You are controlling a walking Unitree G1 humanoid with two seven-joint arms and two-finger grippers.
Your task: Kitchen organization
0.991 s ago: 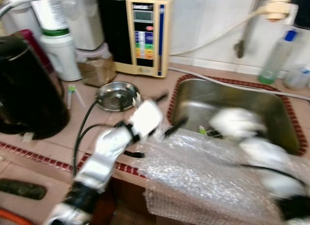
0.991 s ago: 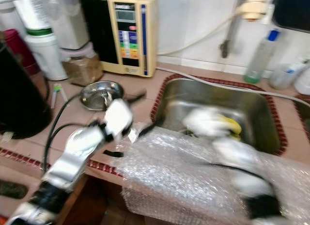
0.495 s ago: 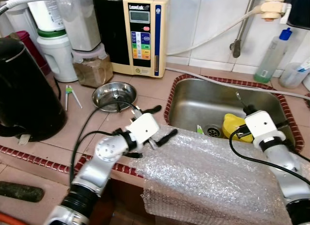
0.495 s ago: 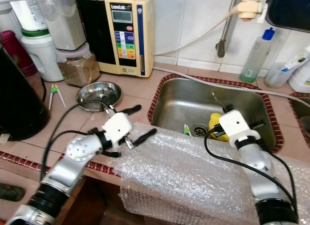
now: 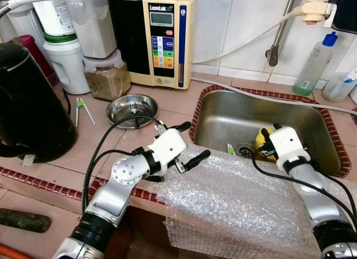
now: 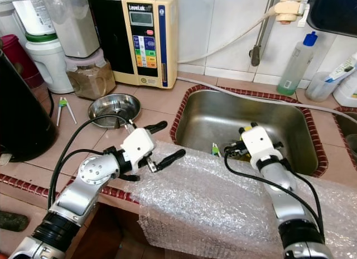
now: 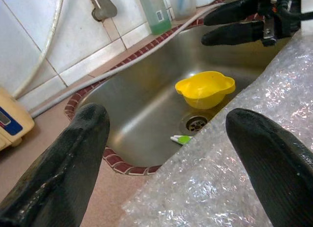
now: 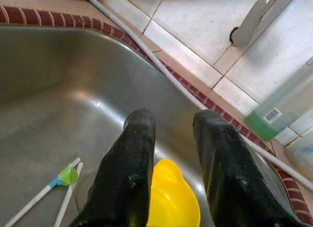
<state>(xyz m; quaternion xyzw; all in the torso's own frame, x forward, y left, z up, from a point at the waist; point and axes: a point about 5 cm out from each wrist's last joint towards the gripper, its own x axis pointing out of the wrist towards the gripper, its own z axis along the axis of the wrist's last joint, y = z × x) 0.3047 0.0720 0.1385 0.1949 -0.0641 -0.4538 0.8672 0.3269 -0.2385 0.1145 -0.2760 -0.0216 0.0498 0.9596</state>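
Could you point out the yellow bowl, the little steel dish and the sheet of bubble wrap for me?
yellow bowl (image 7: 205, 89), left wrist view, on its inside.
steel dish (image 5: 133, 109), left eye view, on its shiny middle.
bubble wrap (image 5: 240, 206), left eye view, on the middle of the sheet.

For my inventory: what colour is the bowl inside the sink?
Yellow plastic bowl, clearest in the left wrist view.

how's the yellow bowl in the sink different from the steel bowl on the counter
The yellow bowl sits inside the sink beside the drain; the steel bowl rests on the tiled counter to the sink's left. The yellow bowl has a wavy, scalloped rim and a matte look, while the steel bowl has a plain round rim and shines. Both are upright and look empty.
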